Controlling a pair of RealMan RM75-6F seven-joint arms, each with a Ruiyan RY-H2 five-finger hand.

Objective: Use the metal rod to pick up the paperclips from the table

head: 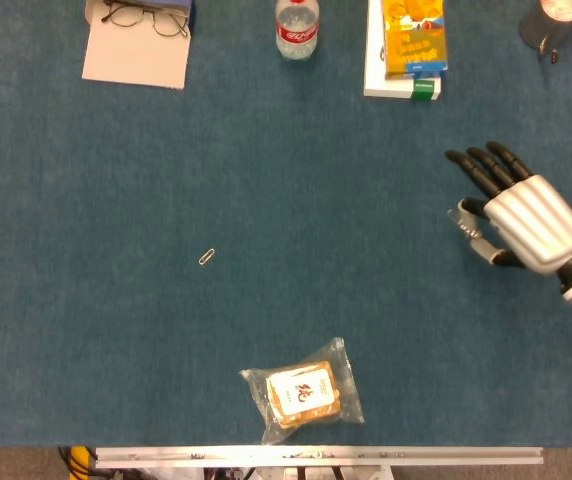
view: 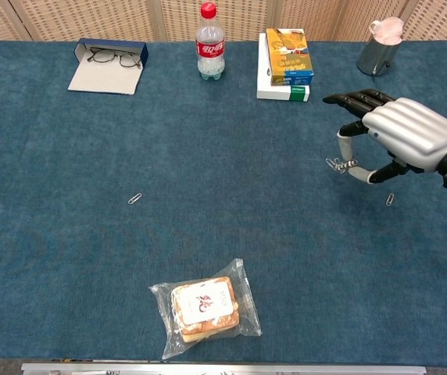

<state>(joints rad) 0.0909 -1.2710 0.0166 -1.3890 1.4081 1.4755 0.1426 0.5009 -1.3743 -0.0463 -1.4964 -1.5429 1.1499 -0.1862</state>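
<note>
My right hand (head: 531, 220) hovers over the right side of the blue table, fingers stretched toward the far left. In the chest view the right hand (view: 407, 139) pinches a short metal rod (view: 354, 173) under its palm. A small cluster of paperclips (view: 334, 164) clings to the rod's tip. One loose paperclip (view: 390, 199) lies on the cloth just below the hand. Another paperclip (head: 206, 257) lies far to the left, seen also in the chest view as the left paperclip (view: 135, 198). My left hand shows in neither view.
A bagged snack (head: 304, 392) lies near the front edge. Along the far edge are glasses on a case (head: 136, 40), a bottle (head: 296, 28), stacked boxes (head: 406, 45) and a metal cup (view: 378, 48).
</note>
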